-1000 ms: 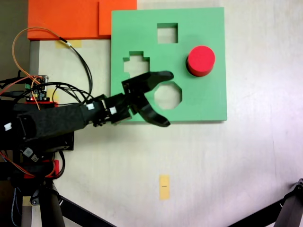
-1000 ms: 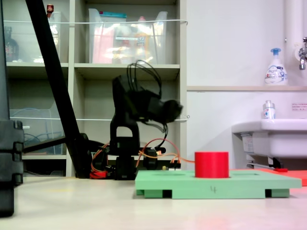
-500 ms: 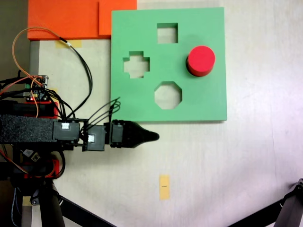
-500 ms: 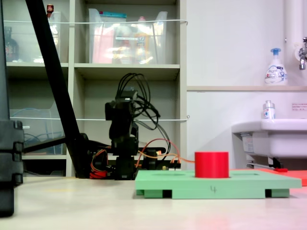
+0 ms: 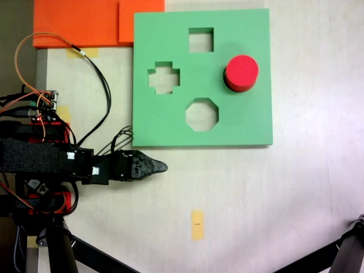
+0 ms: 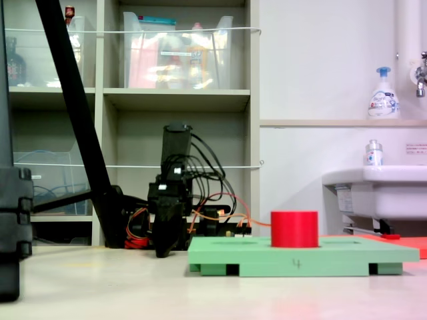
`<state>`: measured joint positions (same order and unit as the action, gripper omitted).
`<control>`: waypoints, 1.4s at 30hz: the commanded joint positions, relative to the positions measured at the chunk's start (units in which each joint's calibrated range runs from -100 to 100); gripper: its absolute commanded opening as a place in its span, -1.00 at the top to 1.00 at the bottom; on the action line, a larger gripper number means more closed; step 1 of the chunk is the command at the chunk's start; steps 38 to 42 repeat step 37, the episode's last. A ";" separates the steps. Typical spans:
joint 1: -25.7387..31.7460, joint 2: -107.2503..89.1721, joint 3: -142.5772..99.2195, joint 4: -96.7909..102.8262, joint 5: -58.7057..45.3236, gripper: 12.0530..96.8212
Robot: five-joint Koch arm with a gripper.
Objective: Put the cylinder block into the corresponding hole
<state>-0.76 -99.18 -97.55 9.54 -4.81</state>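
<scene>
Cylinder block [image 5: 241,72] stands upright in the circular hole near the green board's [image 5: 170,125] right edge in a fixed view; the gripper [image 5: 161,166], off the board's lower-left corner, shows one tip, so its state cannot be told.

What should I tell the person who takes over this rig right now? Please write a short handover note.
Gripper: off the green board, low over the table beside its near-left corner in the top-down fixed view; holds nothing; open or shut cannot be told.
Cylinder block: stands upright in the board's circular hole, still protruding well above the board.
Done: block placed in its hole.
Left: probably nothing; perhaps check the seating.
</scene>
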 commanded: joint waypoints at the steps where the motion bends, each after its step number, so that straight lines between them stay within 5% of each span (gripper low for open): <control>1: 0.00 -0.82 -2.45 2.73 0.00 0.15; 42: 0.29 -0.82 -2.45 -7.19 0.54 0.12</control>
